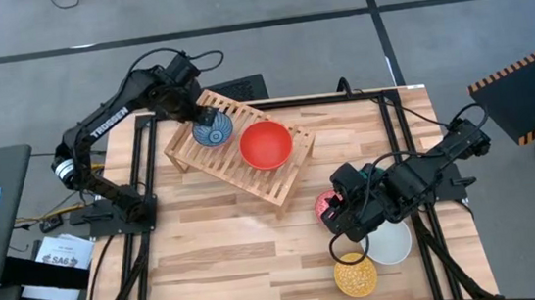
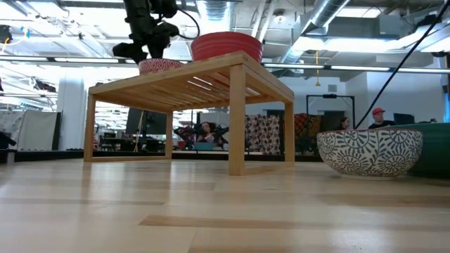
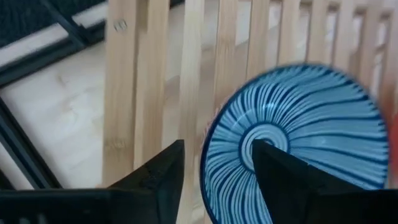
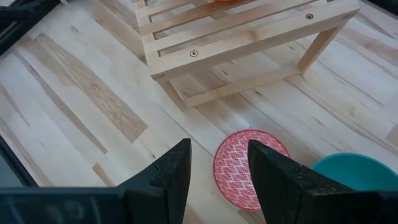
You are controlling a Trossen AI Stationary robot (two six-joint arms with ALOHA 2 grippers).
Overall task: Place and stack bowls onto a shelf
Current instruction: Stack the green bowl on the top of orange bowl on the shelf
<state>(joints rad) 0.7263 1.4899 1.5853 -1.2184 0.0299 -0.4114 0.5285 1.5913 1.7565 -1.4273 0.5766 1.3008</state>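
Note:
The light-wood slatted shelf [image 1: 239, 163] stands on the table's far left part. On its slats rest the blue-white patterned bowl [image 1: 212, 130] and the plain red bowl [image 1: 266, 143]. My left gripper [image 3: 217, 146] is open above the blue-white bowl [image 3: 298, 130], one finger over its inside and one outside its rim. My right gripper [image 4: 219, 144] is open over the pink-red patterned bowl [image 4: 239, 168], its fingers on either side of the rim. That bowl sits on the tabletop beside the teal bowl [image 4: 354, 174]. The white bowl [image 1: 392, 242] and the yellow patterned bowl [image 1: 354, 276] sit near the table's near right corner.
The plank tabletop [image 1: 229, 262] shows bare wood on its near left half. Black frame rails [image 1: 136, 163] run along the table's left and right sides. In the low view the pink-red bowl's patterned outer wall [image 2: 369, 151] stands close to the camera. People sit in the room behind.

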